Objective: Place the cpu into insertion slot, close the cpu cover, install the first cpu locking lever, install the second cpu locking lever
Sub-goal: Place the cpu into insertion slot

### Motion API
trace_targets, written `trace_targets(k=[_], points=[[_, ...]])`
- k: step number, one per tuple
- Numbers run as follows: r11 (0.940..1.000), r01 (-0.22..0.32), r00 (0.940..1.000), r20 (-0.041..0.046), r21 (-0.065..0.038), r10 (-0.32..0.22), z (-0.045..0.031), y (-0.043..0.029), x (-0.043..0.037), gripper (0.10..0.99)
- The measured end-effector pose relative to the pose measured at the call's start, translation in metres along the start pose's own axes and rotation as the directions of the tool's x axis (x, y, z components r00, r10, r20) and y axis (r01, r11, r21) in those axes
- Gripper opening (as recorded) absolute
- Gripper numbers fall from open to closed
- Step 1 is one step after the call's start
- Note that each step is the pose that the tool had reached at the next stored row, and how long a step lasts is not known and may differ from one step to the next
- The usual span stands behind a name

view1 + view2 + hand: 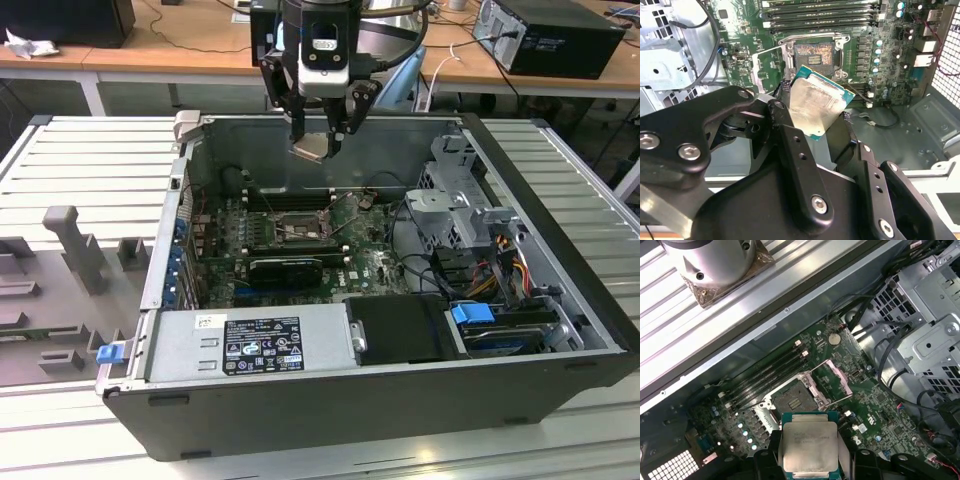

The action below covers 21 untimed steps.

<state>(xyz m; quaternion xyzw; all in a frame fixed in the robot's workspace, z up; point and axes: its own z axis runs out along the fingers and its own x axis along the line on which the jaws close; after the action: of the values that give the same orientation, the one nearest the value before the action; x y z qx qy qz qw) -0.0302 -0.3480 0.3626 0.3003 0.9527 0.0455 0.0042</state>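
The cpu [309,148] is a flat pale silver square chip on a green base, and my gripper [318,146] is shut on it high above the open computer case. In both wrist views it sits between the black fingers [767,460], tilted in the second wrist view as the cpu [815,102] and flat in the first as the cpu [810,445]. Below on the green board lies the insertion slot [795,397] [814,52] [297,232], its dark centre bare. The cpu cover [836,379] [766,69] stands swung open beside the slot.
Long black memory slots [285,196] run behind the slot and a black expansion card [285,268] lies in front. A grey power supply [250,345], a metal drive cage [455,205] and loose cables [420,262] crowd the case. Grey fixtures [75,245] stand on the table at the exterior view's left.
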Motion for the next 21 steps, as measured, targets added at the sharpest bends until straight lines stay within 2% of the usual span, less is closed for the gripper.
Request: trace_targets(k=[21], points=[[0.9982, -0.059, 0.9982, 0.0053, -0.001, 0.059, 0.0003, -0.0001, 0.0001, 0.529]])
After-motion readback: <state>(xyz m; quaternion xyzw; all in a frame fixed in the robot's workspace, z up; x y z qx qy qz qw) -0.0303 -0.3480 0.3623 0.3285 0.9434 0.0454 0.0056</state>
